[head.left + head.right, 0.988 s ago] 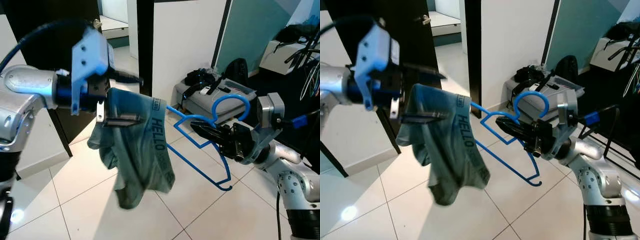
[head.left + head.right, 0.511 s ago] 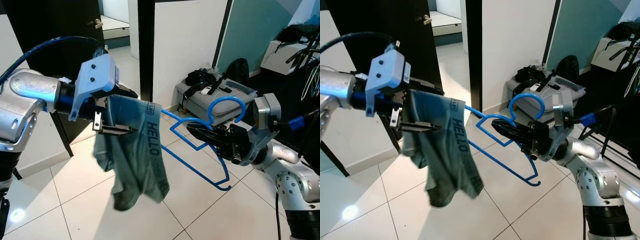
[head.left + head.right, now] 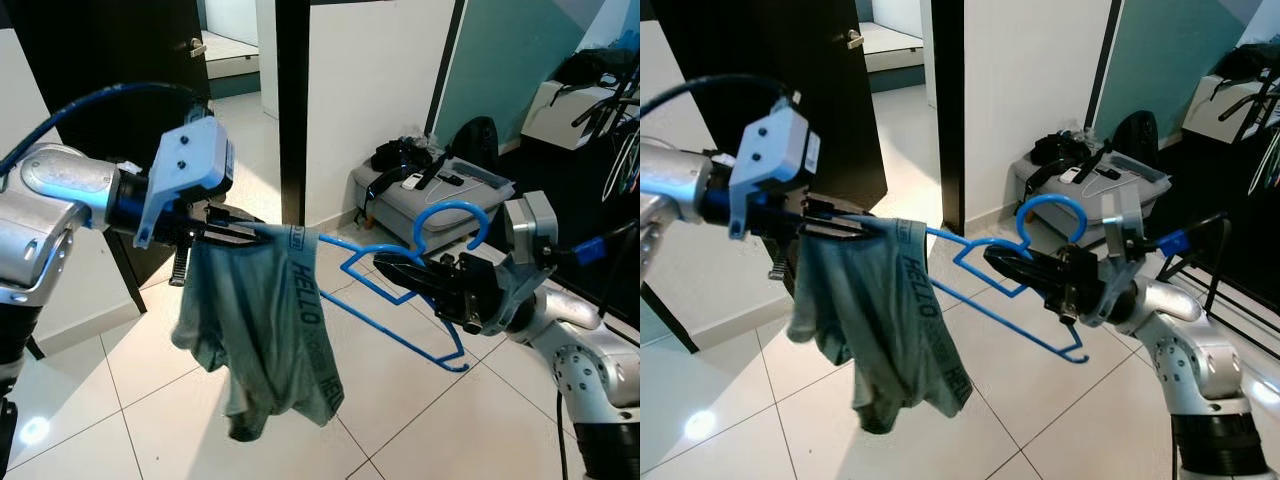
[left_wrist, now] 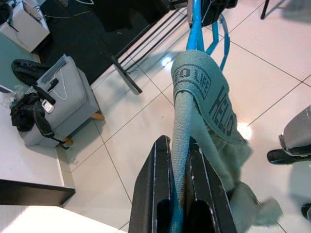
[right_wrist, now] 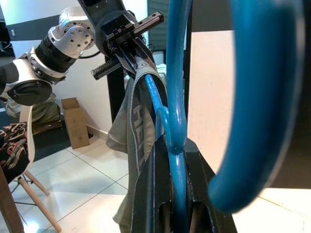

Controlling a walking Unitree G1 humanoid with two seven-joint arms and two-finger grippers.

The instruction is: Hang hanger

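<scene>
The blue hanger (image 3: pixel 400 300) is held out in mid-air over the white tiled floor (image 3: pixel 150 400), between the two arms, its hook curling up by the right wrist. The right gripper (image 3: pixel 395 272) is clamped on its neck, black fingers tight against the wire. A grey-green pair of shorts (image 3: pixel 265 340) with "HELLO" on the waistband drapes over the hanger's left end and hangs well above the tiles. The left gripper (image 3: pixel 235 232) pinches the side of the shorts at that end, fingers closed on the cloth, with the blue wire running out just past them. There is free floor beneath and in front. Behind the left arm stands a dark door (image 3: pixel 110 60), then a white wall (image 3: pixel 370 70). A grey case (image 3: pixel 440 195) with black gear on top sits on the floor by the wall, close behind the right gripper.
</scene>
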